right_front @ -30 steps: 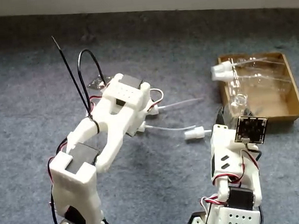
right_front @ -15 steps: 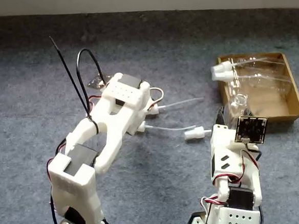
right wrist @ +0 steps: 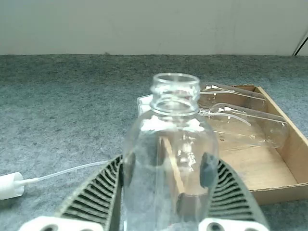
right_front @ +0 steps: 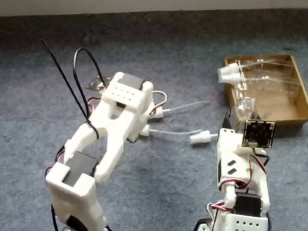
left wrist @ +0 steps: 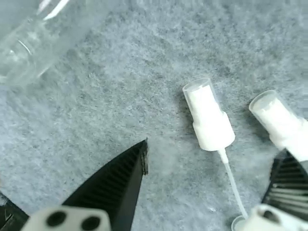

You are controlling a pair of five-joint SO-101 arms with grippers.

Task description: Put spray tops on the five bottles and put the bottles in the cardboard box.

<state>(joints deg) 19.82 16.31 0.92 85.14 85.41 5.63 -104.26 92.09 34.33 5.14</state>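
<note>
1. Bottle (right wrist: 175, 144), uncapped and upright, gripped between right fingers (right wrist: 94, 197), just beside cardboard box (right_front: 281, 120) toward right edge of desk (right_front: 181, 45).
2. Left fingers (left wrist: 115, 185) spread wide over two spray tops (left wrist: 209, 120), holding nothing.

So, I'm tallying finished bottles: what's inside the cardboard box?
Two clear bottles with white spray tops lie in the cardboard box. The uncapped bottle in the right gripper covers part of it.
</note>
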